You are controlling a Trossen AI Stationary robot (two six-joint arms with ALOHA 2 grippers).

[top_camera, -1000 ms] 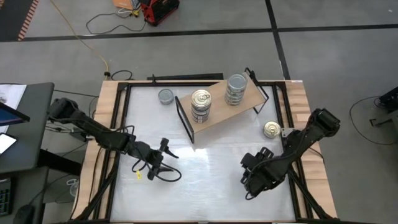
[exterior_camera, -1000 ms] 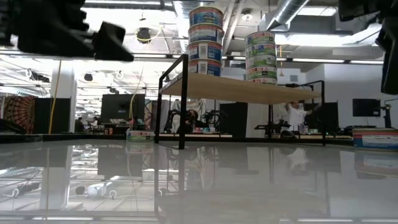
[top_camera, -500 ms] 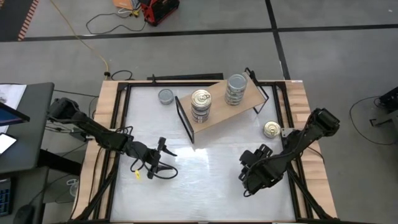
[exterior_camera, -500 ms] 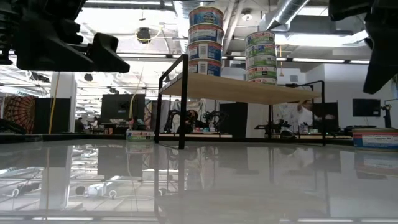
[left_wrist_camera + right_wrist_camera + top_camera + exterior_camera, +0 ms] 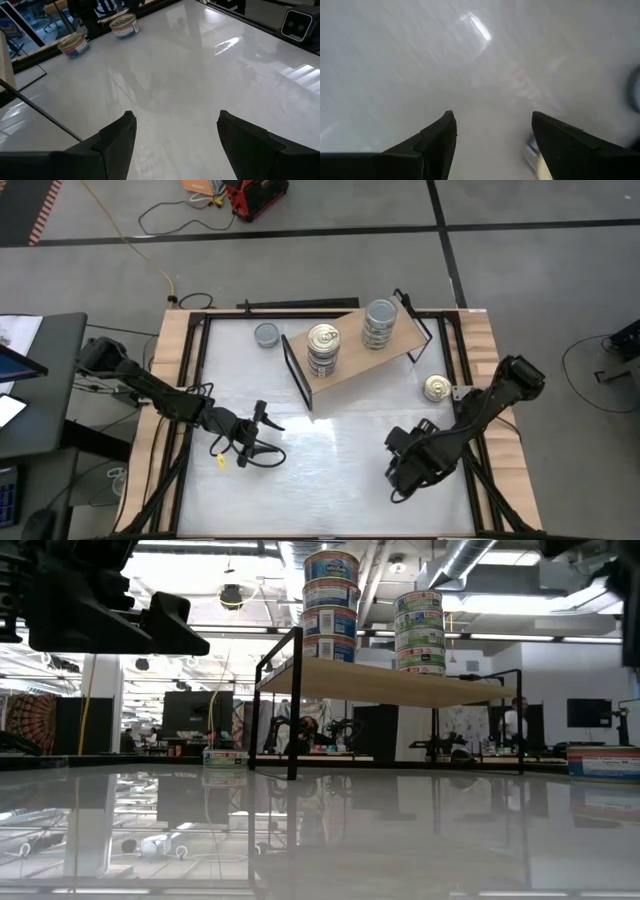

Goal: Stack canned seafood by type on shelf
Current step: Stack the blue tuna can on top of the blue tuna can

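Observation:
The shelf [image 5: 352, 352] stands at the table's far middle, a tan board on a black frame. Two tin stacks stand on it: gold-lidded [image 5: 322, 346] [image 5: 330, 605] and grey-topped [image 5: 380, 322] [image 5: 418, 632]. One grey-topped tin [image 5: 266, 334] sits on the table left of the shelf, and one gold-lidded tin [image 5: 436, 387] to its right. The left wrist view shows two tins [image 5: 75, 45] [image 5: 124, 26] on the table far ahead. My left gripper [image 5: 274, 440] [image 5: 175, 137] hovers open over the near-left table. My right gripper [image 5: 393, 470] [image 5: 492, 145] hovers open over the near-right table.
White tabletop [image 5: 330, 480] bordered by a black frame and wooden side strips [image 5: 170, 370]. A small yellow item [image 5: 222, 460] lies by the left gripper. A desk [image 5: 35, 380] stands off the left edge, and cables lie on the floor beyond the far edge.
My left gripper has stayed almost in place, still open. My right gripper has shifted slightly toward the near edge, and its arm has moved almost out of the low view's right side. The tins and shelf have stayed put.

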